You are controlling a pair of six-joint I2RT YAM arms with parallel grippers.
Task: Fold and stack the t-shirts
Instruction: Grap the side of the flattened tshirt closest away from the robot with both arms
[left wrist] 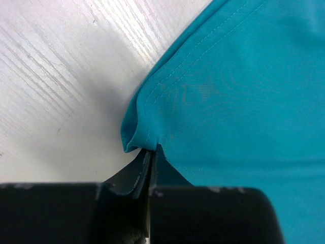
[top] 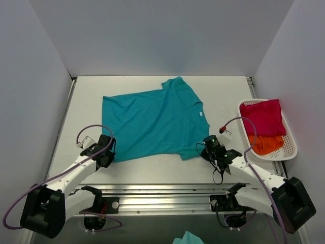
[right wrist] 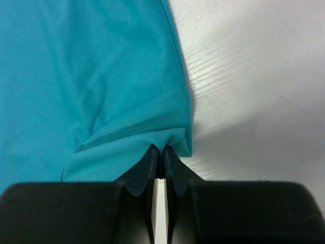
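Left tool (left wrist: 152, 152) up close: both black fingers are pressed together, with the corner of the teal t-shirt (left wrist: 244, 101) pinched right at their tips, on the stitched bottom hem. Right tool (right wrist: 161, 152) is the same deal, clamped on the folded edge of what looks like the near sleeve.

From above, the tee is spread mostly flat on the worktop (top: 223, 96), with the neck label (top: 201, 113) toward the right and the two tools at its near corners. Off to the right, well apart from it, the crimson-magenta tee (top: 261, 117) and orange tee (top: 266, 144) sit bunched in the white slotted basket (top: 292, 147).

My take on handling: this is thin, limp knit, basically weightless, so it'll sag and stretch between the two grips and drag along the smooth top. Hems are the right spot to grab, since the doubled, stitched cloth gives the tips something to bite. The pinches are shallow though, so I'd guess a corner could slip out if one side pulls harder.
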